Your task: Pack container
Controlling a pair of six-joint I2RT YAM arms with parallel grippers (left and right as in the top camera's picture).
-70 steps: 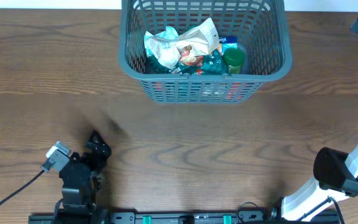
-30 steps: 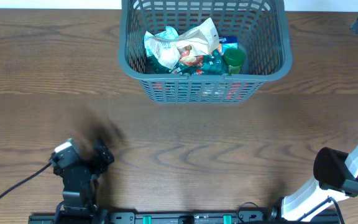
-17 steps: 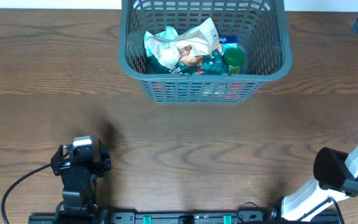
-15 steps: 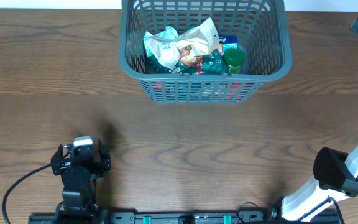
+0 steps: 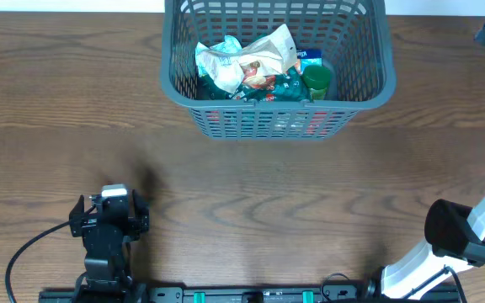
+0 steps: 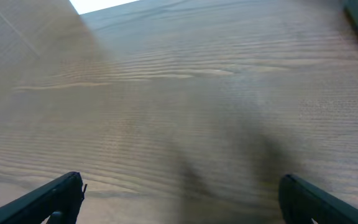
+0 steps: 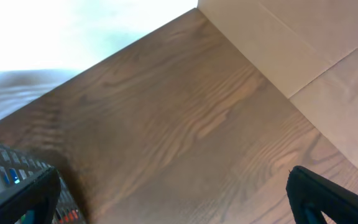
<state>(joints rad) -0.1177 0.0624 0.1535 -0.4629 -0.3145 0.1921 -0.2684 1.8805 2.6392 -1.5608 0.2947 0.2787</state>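
Your left pincer [image 6: 179, 199] and right pincer [image 7: 173, 204] both gape wide and hold nothing. The container [image 5: 276, 119] sits well ahead of the left one, off to its right, with snack packets [image 5: 247, 63] heaped inside. No loose packets show on the table [image 5: 251, 194], so packing looks finished.

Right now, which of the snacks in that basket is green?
The small round green item at the pile's right end; the others in the grey basket are white, teal or blue packets.
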